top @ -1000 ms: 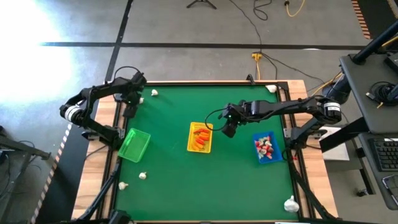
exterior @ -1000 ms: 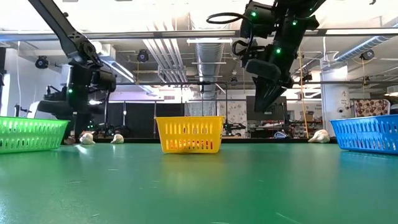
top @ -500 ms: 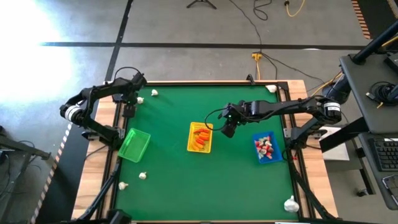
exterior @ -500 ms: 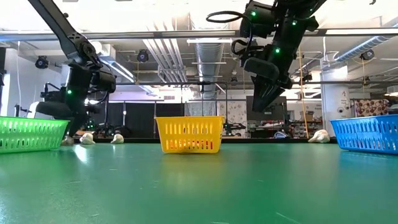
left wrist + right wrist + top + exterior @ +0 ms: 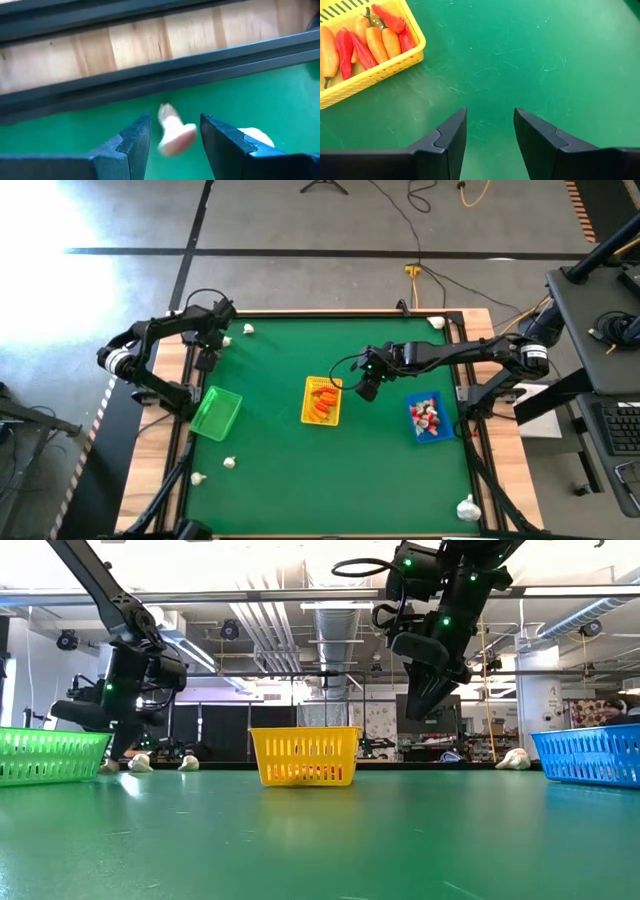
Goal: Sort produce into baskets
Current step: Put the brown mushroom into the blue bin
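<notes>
Left wrist view: left claw, jaws parted, straddles small cream mushroom-shaped toy piece; lower squarely, close gently; right claw open, empty.

Strong glare is seen on the floor beyond the table; the mushroom is blurred.

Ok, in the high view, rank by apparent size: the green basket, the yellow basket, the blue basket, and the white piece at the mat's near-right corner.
1. green basket, yellow basket and blue basket: they look about alike, so I won't rank them.
2. white piece: far smaller than any basket.
</notes>
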Action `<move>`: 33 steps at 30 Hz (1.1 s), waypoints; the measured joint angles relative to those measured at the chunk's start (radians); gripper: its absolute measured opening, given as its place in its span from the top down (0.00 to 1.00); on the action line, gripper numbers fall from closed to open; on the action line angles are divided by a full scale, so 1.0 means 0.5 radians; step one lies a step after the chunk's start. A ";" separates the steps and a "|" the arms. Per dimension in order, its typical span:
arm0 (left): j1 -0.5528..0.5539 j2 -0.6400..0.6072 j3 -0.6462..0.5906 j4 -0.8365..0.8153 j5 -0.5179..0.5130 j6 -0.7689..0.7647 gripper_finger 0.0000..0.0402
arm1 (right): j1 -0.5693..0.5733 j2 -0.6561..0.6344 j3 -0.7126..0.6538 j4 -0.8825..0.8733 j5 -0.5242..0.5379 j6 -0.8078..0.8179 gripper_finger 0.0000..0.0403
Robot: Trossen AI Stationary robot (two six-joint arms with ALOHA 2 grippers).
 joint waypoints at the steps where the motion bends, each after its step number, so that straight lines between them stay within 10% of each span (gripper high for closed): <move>1: 0.000 0.000 0.000 0.000 -0.005 0.013 0.61 | 0.000 0.000 0.000 0.001 0.000 0.004 0.61; 24: -0.078 0.009 -0.073 0.027 0.139 0.039 0.62 | 0.027 0.000 0.000 -0.152 -0.134 0.409 0.63; 33: -0.078 0.008 -0.072 0.089 0.030 0.286 0.88 | 0.157 -0.032 -0.009 -0.294 -0.140 0.612 0.63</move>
